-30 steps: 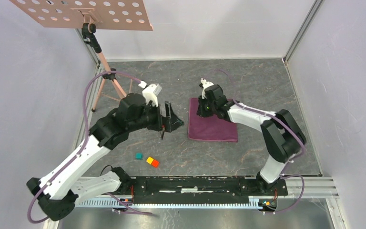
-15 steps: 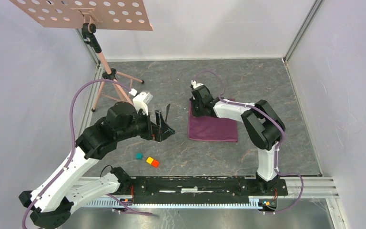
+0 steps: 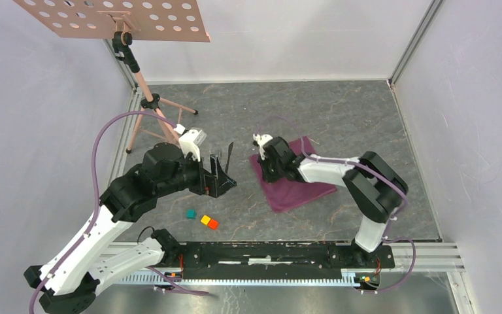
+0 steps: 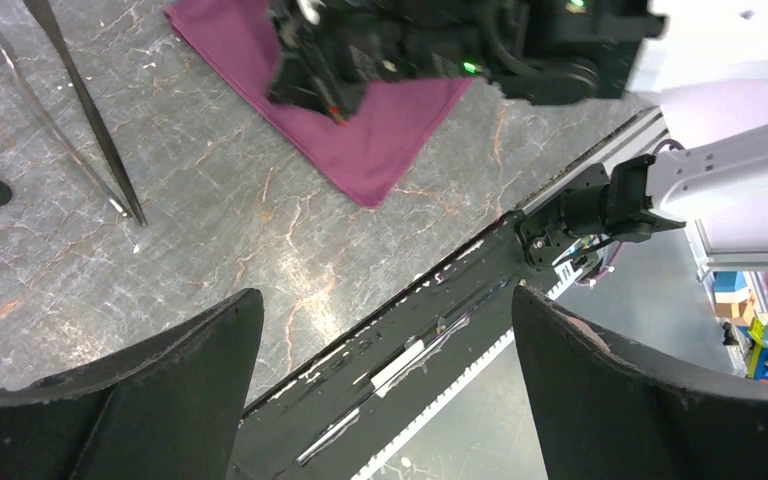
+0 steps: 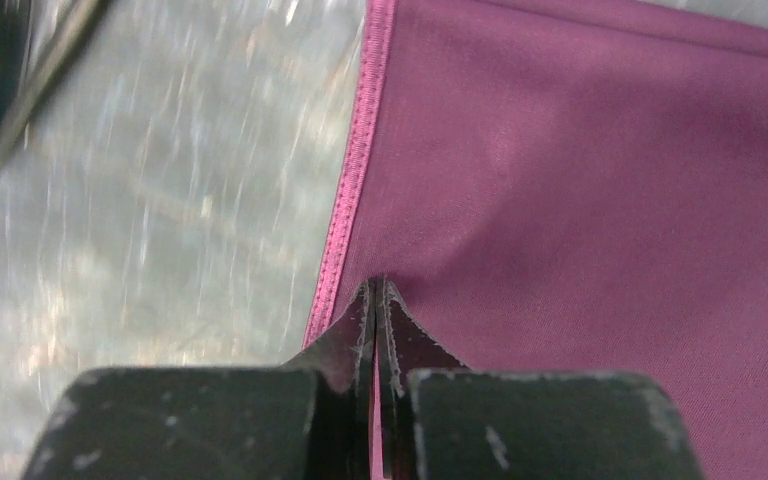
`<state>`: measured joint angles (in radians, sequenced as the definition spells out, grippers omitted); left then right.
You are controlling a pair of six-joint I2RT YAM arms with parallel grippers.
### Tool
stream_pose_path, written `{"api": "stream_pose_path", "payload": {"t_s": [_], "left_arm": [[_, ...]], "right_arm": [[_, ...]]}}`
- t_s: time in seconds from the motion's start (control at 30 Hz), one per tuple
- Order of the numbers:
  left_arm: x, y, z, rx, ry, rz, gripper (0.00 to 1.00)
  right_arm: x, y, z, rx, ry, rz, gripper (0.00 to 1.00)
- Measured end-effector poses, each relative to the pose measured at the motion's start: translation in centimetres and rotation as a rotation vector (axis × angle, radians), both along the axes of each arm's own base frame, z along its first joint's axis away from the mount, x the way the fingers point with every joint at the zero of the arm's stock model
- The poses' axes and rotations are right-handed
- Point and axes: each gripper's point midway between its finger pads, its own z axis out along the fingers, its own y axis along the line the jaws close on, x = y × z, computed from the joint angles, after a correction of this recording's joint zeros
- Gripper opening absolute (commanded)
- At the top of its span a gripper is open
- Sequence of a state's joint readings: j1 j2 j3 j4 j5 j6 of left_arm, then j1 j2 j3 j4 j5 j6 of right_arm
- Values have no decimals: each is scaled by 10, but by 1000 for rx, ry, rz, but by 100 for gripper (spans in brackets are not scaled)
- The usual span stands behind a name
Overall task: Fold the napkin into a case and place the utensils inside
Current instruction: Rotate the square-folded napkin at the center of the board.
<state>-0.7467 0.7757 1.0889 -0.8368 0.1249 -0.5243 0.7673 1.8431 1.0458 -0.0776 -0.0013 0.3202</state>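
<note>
The plum-purple napkin (image 3: 302, 185) lies skewed on the grey table, right of centre. My right gripper (image 3: 265, 169) sits at the cloth's left end. In the right wrist view its jaws are pinched together on the napkin (image 5: 580, 180) just inside the pink hem, so my right gripper (image 5: 375, 292) is shut on the fabric. The utensils (image 4: 88, 105), two slim dark pieces, lie side by side left of the napkin (image 4: 360, 140). From above only one dark tip of the utensils (image 3: 228, 152) shows, beside my left gripper (image 3: 225, 174). My left gripper (image 4: 382, 292) is open and holds nothing.
Small teal (image 3: 190, 213), yellow (image 3: 205, 220) and orange (image 3: 213, 224) blocks lie near the front. A tripod stand (image 3: 149, 103) with a perforated board (image 3: 114, 16) occupies the back left. The black base rail (image 3: 268, 252) runs along the near edge. Walls enclose three sides.
My right gripper closed on the napkin's left edge and pulled it nearer and leftward, turning the cloth askew. My left arm drew back a little to the left, still open.
</note>
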Motion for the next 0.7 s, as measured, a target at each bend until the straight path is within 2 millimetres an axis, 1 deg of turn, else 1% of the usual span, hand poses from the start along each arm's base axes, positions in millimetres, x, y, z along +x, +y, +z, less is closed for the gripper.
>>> {"api": "stream_pose_path", "payload": {"t_s": [0.07,0.13,0.23,0.27,0.3,0.37,0.4,0.47,0.53,0.57,0.67,0.7], "left_arm": [[2,1,-4,9,3,8,100],[3,1,-10,24,13,14,100],[9,-3,-23,48,37,17,100],[12,-6,-27,55,45,17,100],[15,-9,-32,61,53,17,100],[22,-18,-43,70,79,13,100],[26,-25,-51,76,101,7,100],[35,-40,-68,92,153,-5,100],[47,-55,-91,121,207,-16,99],[53,-61,-105,144,235,-18,98],[65,-74,-149,227,330,-20,88],[69,-77,-159,249,353,-19,84]], "right_arm": [[-25,-9,-1,-5,6,82,4],[-52,-23,-1,-10,21,153,11],[-83,-45,0,-26,48,219,22],[-89,-50,1,-32,54,224,28],[-93,-56,4,-35,53,227,32],[-96,-66,12,-32,37,213,33],[-94,-72,19,-24,21,194,33],[-83,-87,30,-10,-18,127,35],[-67,-112,37,5,-51,12,36],[-60,-132,37,9,-61,-70,36],[-51,-181,28,-22,-66,-253,37],[-52,-189,25,-32,-60,-281,37]]}}
